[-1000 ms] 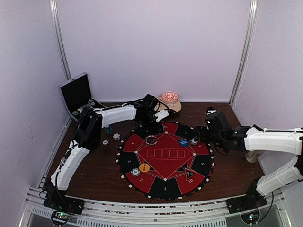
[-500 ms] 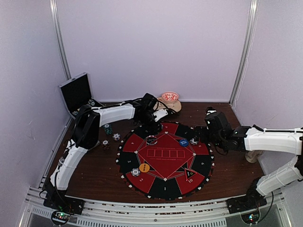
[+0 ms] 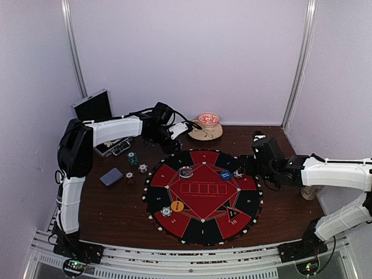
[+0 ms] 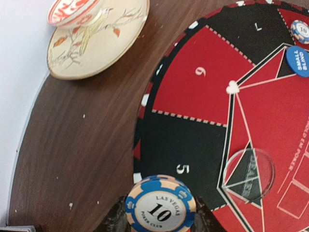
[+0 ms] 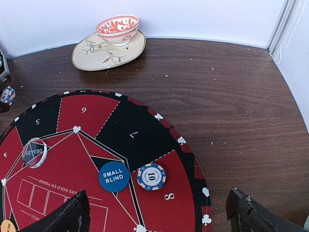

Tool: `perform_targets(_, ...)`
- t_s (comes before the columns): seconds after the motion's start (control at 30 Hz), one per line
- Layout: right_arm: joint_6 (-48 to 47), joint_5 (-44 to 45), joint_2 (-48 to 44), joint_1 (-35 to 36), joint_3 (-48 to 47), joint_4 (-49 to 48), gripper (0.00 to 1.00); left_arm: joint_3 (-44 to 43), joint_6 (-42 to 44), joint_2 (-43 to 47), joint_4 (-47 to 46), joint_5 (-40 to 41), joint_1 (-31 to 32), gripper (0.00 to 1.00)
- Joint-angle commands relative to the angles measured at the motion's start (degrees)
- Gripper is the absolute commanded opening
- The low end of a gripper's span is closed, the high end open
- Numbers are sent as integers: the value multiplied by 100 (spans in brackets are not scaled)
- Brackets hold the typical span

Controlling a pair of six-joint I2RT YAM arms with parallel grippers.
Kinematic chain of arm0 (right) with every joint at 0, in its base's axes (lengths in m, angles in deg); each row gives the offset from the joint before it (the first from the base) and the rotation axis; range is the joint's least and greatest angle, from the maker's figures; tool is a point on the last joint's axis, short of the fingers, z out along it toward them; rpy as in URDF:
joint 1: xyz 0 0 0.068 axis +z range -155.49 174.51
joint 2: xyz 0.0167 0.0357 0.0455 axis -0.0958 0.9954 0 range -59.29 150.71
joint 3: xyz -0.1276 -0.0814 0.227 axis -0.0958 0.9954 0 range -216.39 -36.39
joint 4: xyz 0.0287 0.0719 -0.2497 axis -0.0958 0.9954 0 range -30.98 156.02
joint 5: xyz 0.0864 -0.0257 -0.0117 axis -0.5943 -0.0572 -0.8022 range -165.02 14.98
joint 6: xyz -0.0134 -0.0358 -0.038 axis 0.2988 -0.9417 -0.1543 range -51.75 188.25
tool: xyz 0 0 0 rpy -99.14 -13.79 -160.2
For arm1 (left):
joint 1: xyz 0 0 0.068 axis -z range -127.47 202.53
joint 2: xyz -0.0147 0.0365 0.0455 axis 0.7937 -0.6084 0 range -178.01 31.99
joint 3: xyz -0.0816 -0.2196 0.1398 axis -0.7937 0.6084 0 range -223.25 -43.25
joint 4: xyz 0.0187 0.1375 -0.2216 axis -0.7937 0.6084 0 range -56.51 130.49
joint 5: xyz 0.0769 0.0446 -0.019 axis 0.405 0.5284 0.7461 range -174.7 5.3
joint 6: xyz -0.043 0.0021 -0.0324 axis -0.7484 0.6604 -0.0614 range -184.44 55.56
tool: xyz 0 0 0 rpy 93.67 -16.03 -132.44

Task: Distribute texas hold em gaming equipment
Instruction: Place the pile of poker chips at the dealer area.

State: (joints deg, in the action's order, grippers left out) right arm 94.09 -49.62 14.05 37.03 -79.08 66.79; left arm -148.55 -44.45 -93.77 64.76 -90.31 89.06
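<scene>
My left gripper [image 4: 161,215] is shut on a blue-and-cream poker chip [image 4: 161,205] marked 10, which hangs above the black segment 5 at the far left rim of the round mat [image 3: 200,224]. In the top view this gripper [image 3: 172,133] sits just behind the mat. My right gripper [image 5: 159,217] stands wide open with nothing between its fingers, above the mat's right side. In front of it lie a blue small-blind disc [image 5: 114,176] and another 10 chip [image 5: 151,177]. A clear dealer disc [image 5: 35,152] rests further left. An orange disc [image 3: 177,206] and a chip [image 3: 167,211] lie at the mat's near left.
Three small stacks of chips [image 3: 133,158] and a grey-blue deck of cards [image 3: 111,176] lie on the table left of the mat. The open black case [image 3: 95,109] stands at the back left. A plate [image 5: 108,53] with a red-patterned bowl [image 5: 118,28] sits behind the mat.
The left arm has swung left and back from the mat's far edge, with the chip in its fingers. The card deck now shows. The right arm has not moved.
</scene>
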Motion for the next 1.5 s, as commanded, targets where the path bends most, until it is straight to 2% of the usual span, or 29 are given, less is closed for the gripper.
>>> perform_targets(0.0, 4, -8, -69, 45, 52, -91, 100, 581, 76, 508, -132, -189, -266, 26)
perform_targets(0.17, 8, -25, 39, 61, 26, -130, 100, 1270, 248, 802, -148, -510, -458, 26)
perform_targets(0.37, 10, -30, 283, 98, -65, -135, 100, 1669, 350, 787, -204, -793, -464, 25)
perform_targets(0.77, 26, 9, 397, 177, -118, -128, 100, 1458, 242, 271, -398, -665, -473, 25)
perform_targets(1.2, -18, 8, 330, 213, -126, -105, 100, 1439, 327, 160, -125, -1518, -448, 25)
perform_targets(1.47, -17, 34, 356, 229, -137, -100, 100, 1596, 374, 174, -167, -1433, -335, 25)
